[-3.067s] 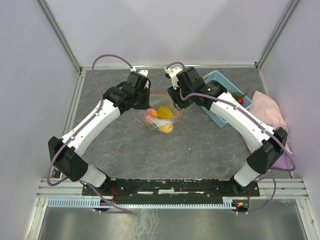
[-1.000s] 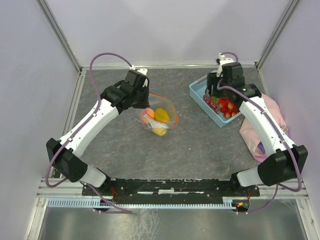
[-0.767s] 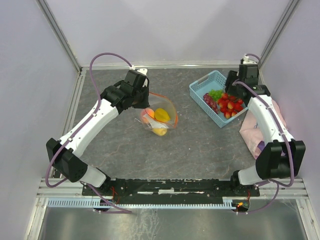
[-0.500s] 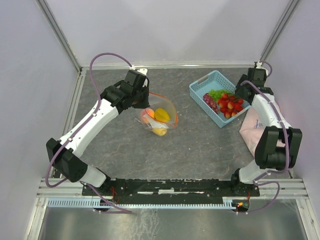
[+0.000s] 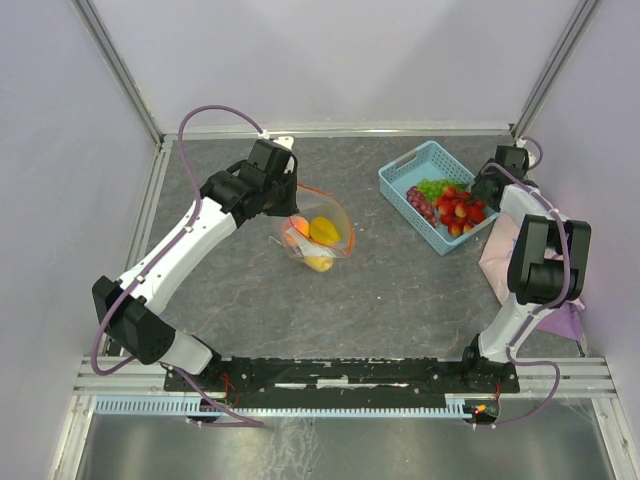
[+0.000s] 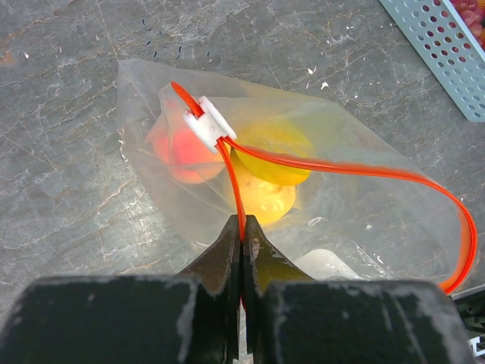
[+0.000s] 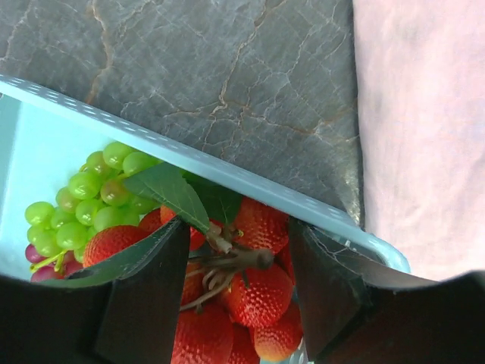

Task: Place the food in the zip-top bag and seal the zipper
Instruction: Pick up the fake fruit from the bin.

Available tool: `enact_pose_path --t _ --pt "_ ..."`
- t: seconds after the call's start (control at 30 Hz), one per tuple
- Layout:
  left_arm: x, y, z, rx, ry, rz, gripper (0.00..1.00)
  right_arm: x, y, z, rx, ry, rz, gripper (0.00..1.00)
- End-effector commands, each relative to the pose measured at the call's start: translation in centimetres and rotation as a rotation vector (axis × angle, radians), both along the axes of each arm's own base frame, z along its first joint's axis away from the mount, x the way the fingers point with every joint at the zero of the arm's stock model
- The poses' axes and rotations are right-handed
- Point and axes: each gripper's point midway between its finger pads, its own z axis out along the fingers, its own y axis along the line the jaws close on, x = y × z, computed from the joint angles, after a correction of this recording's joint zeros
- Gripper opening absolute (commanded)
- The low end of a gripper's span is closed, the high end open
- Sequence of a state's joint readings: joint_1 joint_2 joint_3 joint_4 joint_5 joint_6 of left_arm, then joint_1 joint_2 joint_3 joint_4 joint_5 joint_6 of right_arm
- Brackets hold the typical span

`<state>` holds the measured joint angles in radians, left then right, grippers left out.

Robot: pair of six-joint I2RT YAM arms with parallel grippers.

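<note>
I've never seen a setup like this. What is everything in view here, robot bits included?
table: one, grey stone pattern, under everything.
zip-top bag: one, clear, table centre, mouth open.
zipper: one, orange-red, along the bag's mouth, with a white slider.
peach: one, orange-pink, inside the bag.
yellow fruits: two, inside the bag.
basket: one, light blue, far right.
strawberries: several, red, in the basket.
grapes: two bunches, green and purple, in the basket.
cloth: one, pink, beside the basket.
left end effector: black, shut on the zipper.
right end effector: black, open above the strawberries.
</note>
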<state>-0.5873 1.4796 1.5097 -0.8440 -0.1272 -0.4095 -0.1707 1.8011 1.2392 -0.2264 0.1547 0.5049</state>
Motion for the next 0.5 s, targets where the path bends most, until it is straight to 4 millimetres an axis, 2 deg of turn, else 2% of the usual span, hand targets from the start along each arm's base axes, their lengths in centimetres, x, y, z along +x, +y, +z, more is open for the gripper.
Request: enact_pose_path --t 0.0,0.07,0.17,0.47 --pt "0.7 -0.1 0.8 -0.004 -0.043 -0.027 0.03 3.2 0.0 1.2 0.039 -0.118 0.018 0.61" --pt "0.7 -0.1 0.8 -0.004 -0.042 -0.029 0.03 3.4 0.4 0.9 0.047 -0.117 0.042 0.56" --pt "0.7 0.0 0.7 -0.003 -0.039 -0.029 0.03 3.0 0.7 1.4 0.047 -0.121 0.065 0.45" --pt "0.7 0.0 0.8 -0.014 -0.041 -0.03 0.03 1.5 0.6 4.4 -0.007 -0.14 0.098 0.08"
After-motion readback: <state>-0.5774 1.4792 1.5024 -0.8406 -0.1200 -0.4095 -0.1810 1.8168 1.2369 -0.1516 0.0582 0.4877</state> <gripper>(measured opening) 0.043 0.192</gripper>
